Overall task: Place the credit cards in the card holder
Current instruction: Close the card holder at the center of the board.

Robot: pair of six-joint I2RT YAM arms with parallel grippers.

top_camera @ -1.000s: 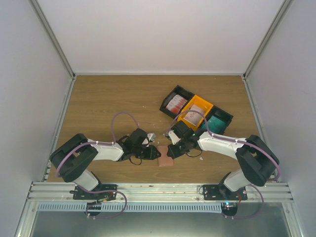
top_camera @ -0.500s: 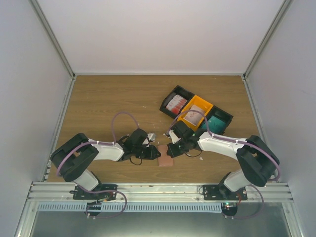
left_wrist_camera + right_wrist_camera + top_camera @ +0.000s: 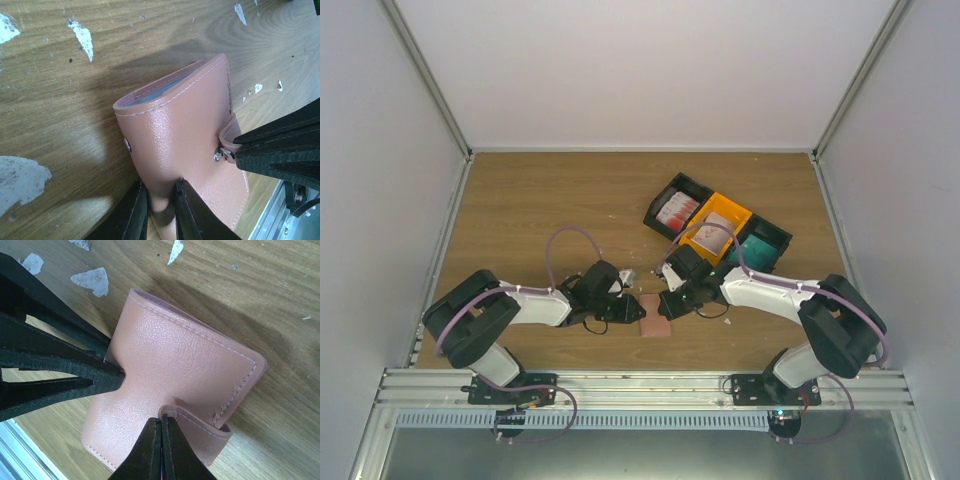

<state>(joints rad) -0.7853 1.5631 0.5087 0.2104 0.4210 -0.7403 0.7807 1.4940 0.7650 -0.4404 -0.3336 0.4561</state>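
Wood-grain surface (image 3: 540, 220) fills the top view, boxed by white walls on three sides and a metal rail (image 3: 640, 385) at the near edge. The far and left stretches lie open. Only this view shows the three bins (image 3: 717, 228), black, orange and black, in a slanted row at right. They have cards (image 3: 676, 211) in them and sit just behind the right arm. The holder (image 3: 655, 318) is a small salmon patch between the two wrists, near the rail, its details too small to read there. The wrist views supply them: it is folded, stitched along its rim, and has a snap strap. The left fingers (image 3: 136, 215) are clamped on its leather edge. The right fingers (image 3: 154, 450) are pressed together, tips at the strap; whether leather sits between them is hard to tell. A grey-blue sliver of lining shows only from the left wrist. White flecks (image 3: 82, 37) dot the wood.
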